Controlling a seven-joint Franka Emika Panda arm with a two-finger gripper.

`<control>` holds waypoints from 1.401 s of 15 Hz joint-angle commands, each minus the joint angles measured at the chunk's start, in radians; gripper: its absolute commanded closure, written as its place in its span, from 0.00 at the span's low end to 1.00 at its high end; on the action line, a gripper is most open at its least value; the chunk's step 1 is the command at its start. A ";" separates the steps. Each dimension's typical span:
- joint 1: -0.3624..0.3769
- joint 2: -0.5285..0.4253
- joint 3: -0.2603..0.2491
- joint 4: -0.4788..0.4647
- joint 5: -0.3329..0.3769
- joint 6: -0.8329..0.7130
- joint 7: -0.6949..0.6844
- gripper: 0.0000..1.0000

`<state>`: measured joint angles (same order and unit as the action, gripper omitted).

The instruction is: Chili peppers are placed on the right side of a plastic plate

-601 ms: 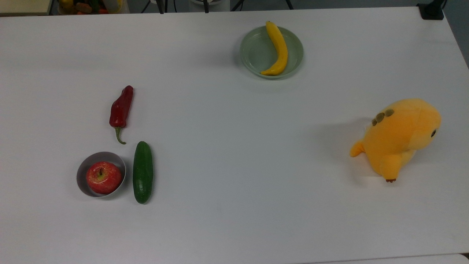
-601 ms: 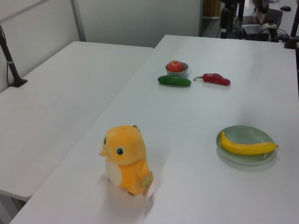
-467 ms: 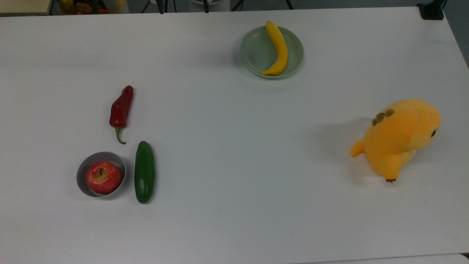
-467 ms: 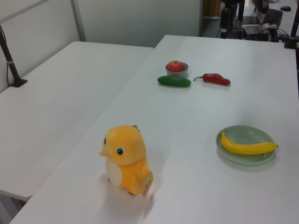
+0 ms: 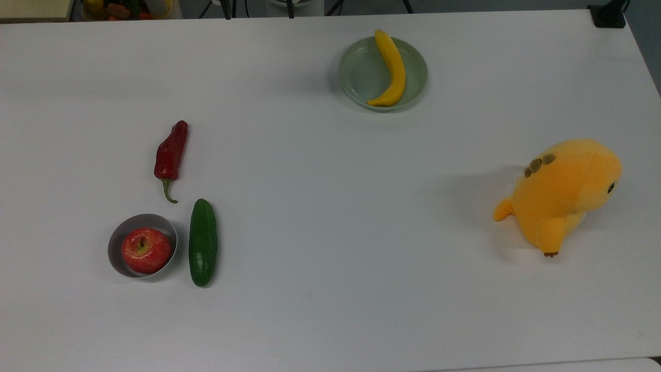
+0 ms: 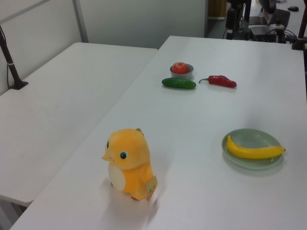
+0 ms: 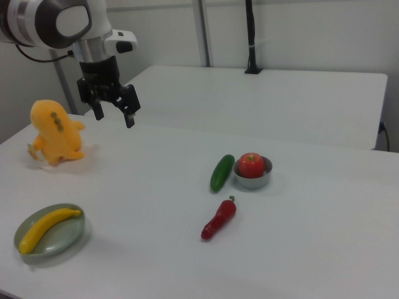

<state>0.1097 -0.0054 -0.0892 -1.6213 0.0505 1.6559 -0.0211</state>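
Observation:
The dark red chili pepper (image 5: 171,150) (image 6: 222,80) (image 7: 219,220) lies flat on the white table, its green stem pointing toward the grey bowl. The pale green plastic plate (image 5: 361,72) (image 6: 261,137) (image 7: 59,240) sits far from it and carries a yellow banana (image 5: 392,67) (image 6: 253,150) (image 7: 45,228). In the right view my gripper (image 7: 113,113) hangs open and empty high above the table at the right view's upper left, well away from both chili and plate.
A grey bowl (image 5: 121,232) (image 7: 262,180) holds a red apple (image 5: 146,250) (image 7: 252,165). A dark green cucumber (image 5: 203,243) (image 6: 179,83) (image 7: 222,172) lies beside it. An orange plush toy (image 5: 563,194) (image 6: 129,163) (image 7: 55,140) stands apart. A second white table (image 6: 57,105) adjoins.
The cucumber has shifted slightly beside the bowl in the top view. The chili, plate, banana and plush toy have not moved.

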 commanded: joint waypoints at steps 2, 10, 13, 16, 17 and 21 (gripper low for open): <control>0.013 -0.013 -0.018 -0.020 0.008 0.015 -0.020 0.00; -0.005 0.045 -0.102 -0.023 0.009 0.125 -0.283 0.00; -0.007 0.125 -0.133 -0.025 0.006 0.247 -0.283 0.00; -0.016 0.168 -0.149 -0.049 0.005 0.312 -0.284 0.00; -0.024 0.174 -0.149 -0.064 0.005 0.340 -0.284 0.00; -0.054 0.237 -0.149 -0.112 -0.006 0.448 -0.283 0.00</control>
<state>0.0688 0.2093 -0.2301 -1.6871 0.0504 2.0253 -0.2836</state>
